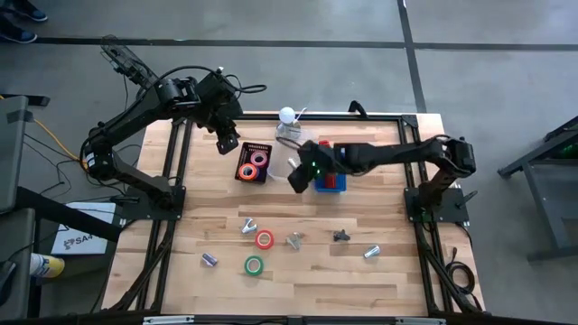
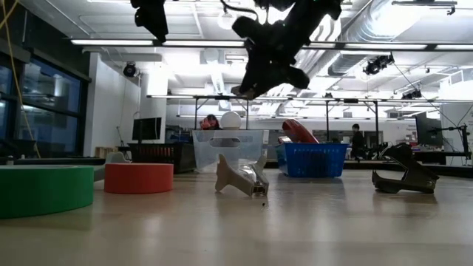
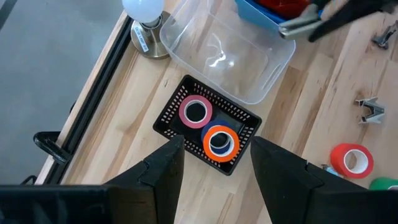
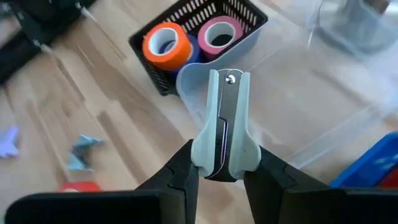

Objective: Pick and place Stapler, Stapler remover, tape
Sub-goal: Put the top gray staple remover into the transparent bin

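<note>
My right gripper hangs over the near rim of a clear plastic tub, shut on a pale grey staple remover. My left gripper is open and holds nothing above a black mesh basket, in which a pink tape roll and an orange one lie. The red stapler leans in a blue bin. A red tape roll, a green one and several staple removers lie flat on the table. My right gripper pinches the staple remover's broad handle end between its two fingers. They slant down at it from the table's right side and lie along it. The narrow riveted end sticks out past the fingertips. The remover is lifted clear, over the tub.
A white bulb-shaped lamp stands at the far edge behind the tub. Basket, tub and blue bin sit close together at the far middle. A dark staple remover lies on the near right; bare wood lies near the front edge.
</note>
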{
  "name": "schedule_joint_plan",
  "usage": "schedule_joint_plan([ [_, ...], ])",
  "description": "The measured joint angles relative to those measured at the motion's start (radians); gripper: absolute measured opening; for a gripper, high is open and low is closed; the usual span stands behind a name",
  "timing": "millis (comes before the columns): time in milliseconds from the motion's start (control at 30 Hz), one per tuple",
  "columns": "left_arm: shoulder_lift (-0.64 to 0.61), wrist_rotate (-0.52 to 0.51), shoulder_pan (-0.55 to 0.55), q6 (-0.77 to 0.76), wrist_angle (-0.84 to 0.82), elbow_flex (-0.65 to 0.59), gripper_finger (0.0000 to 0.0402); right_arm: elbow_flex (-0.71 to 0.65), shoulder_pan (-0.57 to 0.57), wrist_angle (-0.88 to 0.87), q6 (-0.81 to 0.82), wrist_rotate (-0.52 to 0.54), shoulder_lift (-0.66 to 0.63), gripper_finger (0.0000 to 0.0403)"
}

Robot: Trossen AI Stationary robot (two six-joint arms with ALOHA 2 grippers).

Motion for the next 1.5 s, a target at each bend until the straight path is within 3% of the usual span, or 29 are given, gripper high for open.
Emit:
schedule_joint_plan([
  [500,0.000,0.002,0.000,-0.034,0.001,0.000,0.0181,-0.003,-0.128,0.093,-0.538,-0.109,0.072,0.0088],
  [1067,0.000,-0.001,0.000,-0.079,0.002,0.000,0.0181,-0.003,-0.139,0.165,-0.686,-0.067,0.197,0.0088],
  [1300,0.000,-0.001,0.000,-0.079,0.003,0.000,0.0181,-0.003,-0.140,0.165,-0.700,-0.028,0.198,0.0140],
  [1500,0.000,-0.002,0.000,-0.079,0.004,0.000,0.0181,-0.003,-0.139,0.164,-0.704,-0.031,0.198,0.0150],
])
